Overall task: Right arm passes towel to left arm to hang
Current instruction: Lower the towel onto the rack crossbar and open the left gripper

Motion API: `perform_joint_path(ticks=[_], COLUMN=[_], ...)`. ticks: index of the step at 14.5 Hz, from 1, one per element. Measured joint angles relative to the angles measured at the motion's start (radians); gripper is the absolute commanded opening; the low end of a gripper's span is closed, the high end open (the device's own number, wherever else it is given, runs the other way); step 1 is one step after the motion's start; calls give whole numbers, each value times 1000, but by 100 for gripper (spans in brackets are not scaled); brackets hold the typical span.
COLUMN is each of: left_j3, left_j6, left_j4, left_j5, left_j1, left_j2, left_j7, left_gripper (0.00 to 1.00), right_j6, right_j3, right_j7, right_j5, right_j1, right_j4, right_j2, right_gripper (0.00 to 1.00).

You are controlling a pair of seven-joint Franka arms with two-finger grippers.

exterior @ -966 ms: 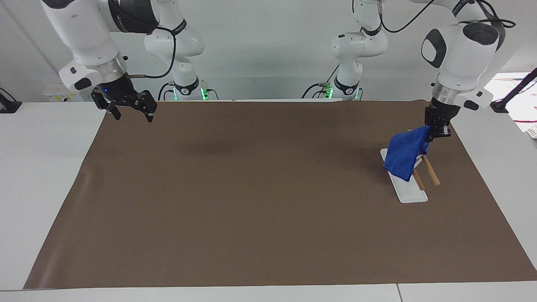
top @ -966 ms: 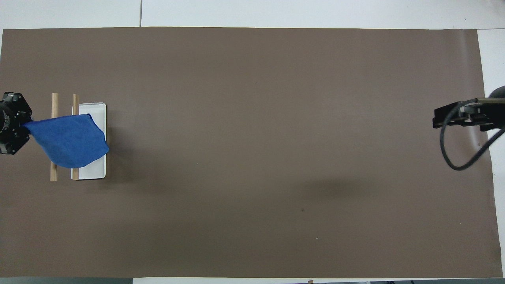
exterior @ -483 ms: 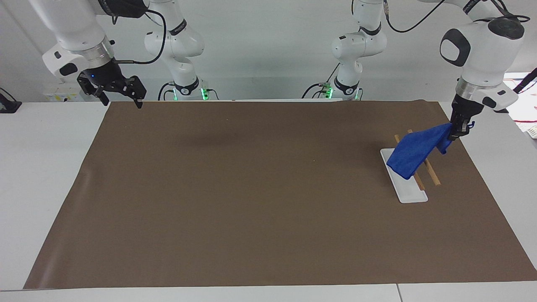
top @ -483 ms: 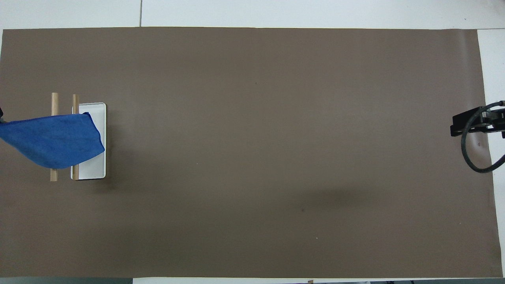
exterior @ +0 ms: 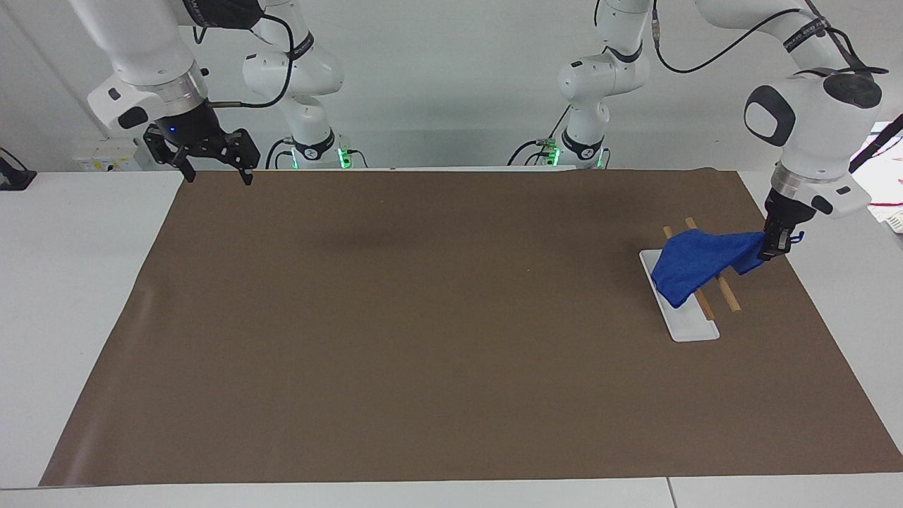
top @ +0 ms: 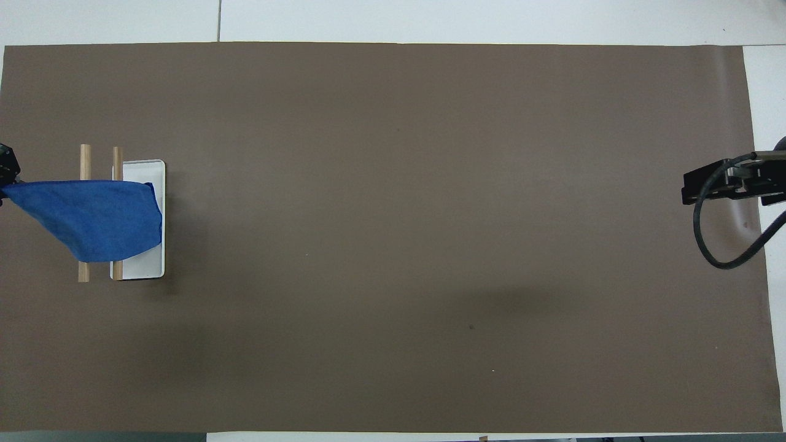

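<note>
I see the towel (exterior: 695, 262) at the right of the facing view, stretched over two wooden rods (exterior: 721, 289) and with its low end over the white tray (exterior: 688, 326). I judge it is soft, light and limp, so it folds and slides easily on the smooth rods; the best place to take it is a corner or the edge, not the middle. The left gripper (exterior: 771, 247) is clenched on its upper corner, beside the rods, over the edge of the brown mat (exterior: 423, 339) on the counter (exterior: 77, 282).

The right gripper (exterior: 209, 166) waits at the upper left, with its fingers spread and nothing between them.

The facing view shows the grasp and the height of the cloth. The overhead view shows how wide the towel (top: 92, 212) covers both rods (top: 84, 161), but there the left gripper is nearly cut off at the frame edge.
</note>
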Motion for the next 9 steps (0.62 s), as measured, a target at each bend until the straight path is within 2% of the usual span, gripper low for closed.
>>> perform_joint_path(ticks=[9], left_j3=[-1], left_j6=[167], left_j4=[12], left_j5=[0], left_j1=[29], left_j2=[120], left_j7=[0], left_gripper=[0], right_j6=[0], right_j3=[0], right_j7=[1], right_j5=[1], right_j1=[1], right_j4=[-1], right_j2=[0], right_gripper=[100])
